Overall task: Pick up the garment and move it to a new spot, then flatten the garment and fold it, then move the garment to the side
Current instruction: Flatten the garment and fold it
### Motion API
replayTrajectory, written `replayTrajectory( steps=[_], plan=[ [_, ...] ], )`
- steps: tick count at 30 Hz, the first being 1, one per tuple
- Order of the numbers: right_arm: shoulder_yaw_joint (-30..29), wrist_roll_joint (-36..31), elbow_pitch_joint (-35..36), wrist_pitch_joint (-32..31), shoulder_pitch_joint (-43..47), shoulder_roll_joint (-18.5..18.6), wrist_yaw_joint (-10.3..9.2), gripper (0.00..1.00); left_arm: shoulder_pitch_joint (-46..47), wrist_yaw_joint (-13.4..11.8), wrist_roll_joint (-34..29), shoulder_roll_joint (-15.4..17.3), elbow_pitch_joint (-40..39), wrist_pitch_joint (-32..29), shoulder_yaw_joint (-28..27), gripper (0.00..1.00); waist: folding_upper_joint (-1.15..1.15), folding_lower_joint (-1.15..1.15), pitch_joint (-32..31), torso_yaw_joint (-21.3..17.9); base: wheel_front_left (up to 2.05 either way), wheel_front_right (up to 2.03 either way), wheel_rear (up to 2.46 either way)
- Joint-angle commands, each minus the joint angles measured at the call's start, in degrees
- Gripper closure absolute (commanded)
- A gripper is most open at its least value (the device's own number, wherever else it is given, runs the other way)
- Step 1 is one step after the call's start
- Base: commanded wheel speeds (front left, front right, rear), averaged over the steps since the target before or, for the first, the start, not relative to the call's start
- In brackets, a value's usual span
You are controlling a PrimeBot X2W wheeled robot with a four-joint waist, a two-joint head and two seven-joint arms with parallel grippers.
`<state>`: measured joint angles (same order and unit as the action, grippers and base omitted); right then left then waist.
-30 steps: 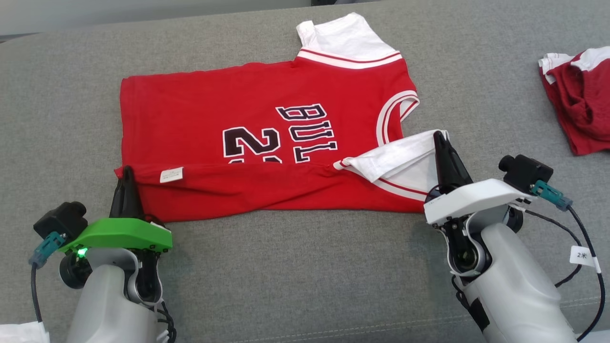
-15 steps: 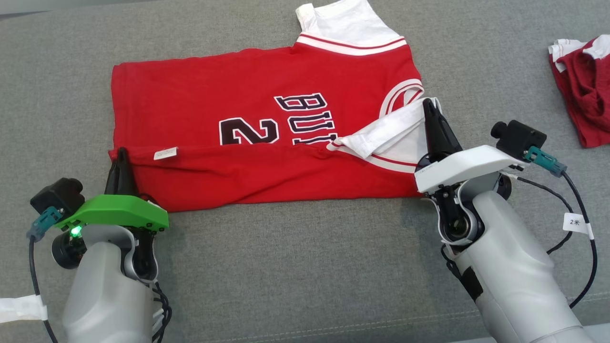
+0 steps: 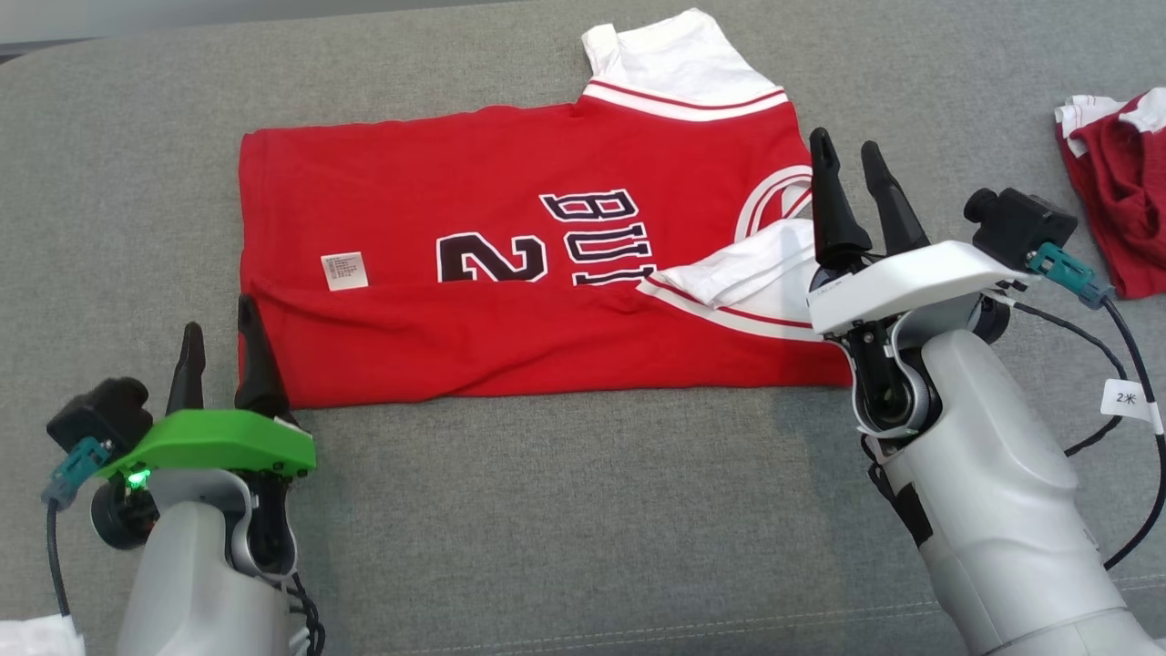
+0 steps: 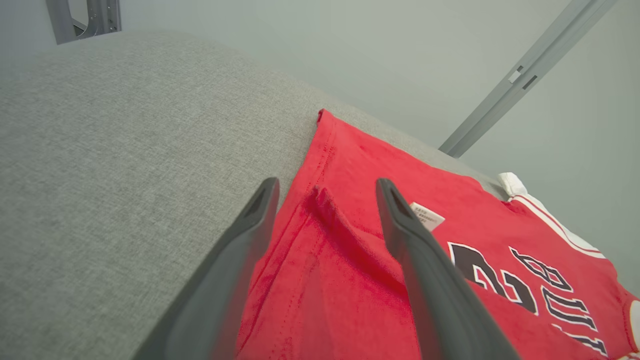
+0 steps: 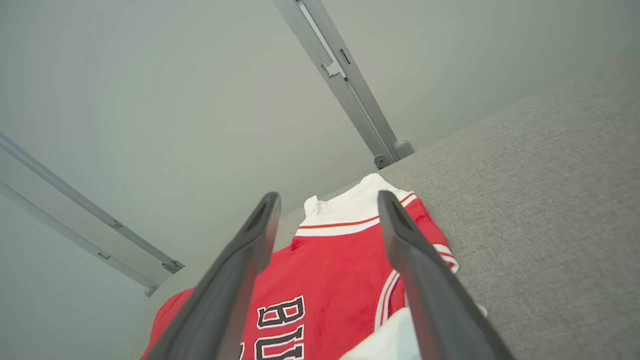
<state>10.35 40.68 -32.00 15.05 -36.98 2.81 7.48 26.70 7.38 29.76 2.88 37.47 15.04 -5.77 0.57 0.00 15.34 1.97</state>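
Garment (image 3: 510,301), a red jersey, is seen laid flat on the grey cushion (image 3: 547,510), its long axis running from the robot's left to its right, its near edge folded over the lettering. The left gripper (image 3: 219,317) is poised at the hem end and the right gripper (image 3: 845,141) by the white sleeve (image 3: 747,273), both spread wide, nothing pinched. The far edge is judged equally reachable by both.

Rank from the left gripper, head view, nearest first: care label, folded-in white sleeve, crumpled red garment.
1. Care label, just ahead of the left gripper.
2. Folded-in white sleeve, by the right gripper.
3. Crumpled red garment, far right edge.
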Motion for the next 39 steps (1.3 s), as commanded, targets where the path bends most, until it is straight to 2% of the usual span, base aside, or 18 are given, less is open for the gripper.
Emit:
replayTrajectory(
  steps=[1,8,16,22,29,30,31,35,39],
  plan=[
    [-0.8,-2.6,1.2,0.2,1.5,0.2,0.01,0.0,-2.2,0.1,0.5,0.1,-0.5,0.1,-0.2,0.0,-0.57,0.0,-0.8,0.1,0.0,0.0,0.0],
    [-3.9,-11.3,7.2,0.2,8.2,0.2,0.01,0.0,-8.4,0.1,1.1,0.1,0.4,0.1,-0.3,0.0,-0.57,0.0,-3.2,-0.2,0.0,0.0,0.0],
    [-6.0,-14.0,13.3,0.2,17.2,0.2,0.01,0.0,-9.3,0.1,3.9,0.1,4.3,0.1,1.8,0.0,-0.57,0.0,-4.5,-1.3,0.0,0.0,0.0],
    [-5.6,-16.7,11.6,0.2,21.2,0.2,0.01,0.0,-6.0,0.1,4.9,0.5,8.4,0.1,1.1,0.0,-0.57,0.0,-3.5,-3.1,0.0,0.0,0.0],
    [-4.0,-16.6,8.2,0.2,22.9,0.1,0.01,0.0,-3.3,0.1,7.6,0.8,11.1,0.0,0.8,0.0,-0.57,0.0,-2.5,-4.4,0.0,0.0,0.0],
    [-3.6,-16.3,7.3,0.2,22.9,0.2,0.01,0.0,-3.1,0.1,7.8,1.0,11.4,0.0,0.9,0.18,-0.57,0.0,-2.4,-4.5,0.0,0.0,0.0],
    [-3.1,-16.0,6.6,-0.1,22.9,0.2,0.01,0.0,-2.8,0.1,7.9,1.1,11.5,0.0,1.0,0.46,-0.57,0.0,-2.3,-4.5,0.0,0.0,0.0],
    [-1.2,-13.7,3.3,-0.6,21.8,0.2,0.01,0.0,-2.5,0.1,7.4,1.4,10.5,0.0,0.3,1.0,-0.57,0.0,-2.1,-4.3,0.0,0.0,0.0],
    [0.4,-10.5,0.0,-0.5,19.6,0.2,0.01,0.0,-3.2,0.1,6.5,1.1,9.4,0.0,0.2,1.0,-0.57,0.0,-2.2,-3.6,0.0,0.0,0.0]
  ],
)
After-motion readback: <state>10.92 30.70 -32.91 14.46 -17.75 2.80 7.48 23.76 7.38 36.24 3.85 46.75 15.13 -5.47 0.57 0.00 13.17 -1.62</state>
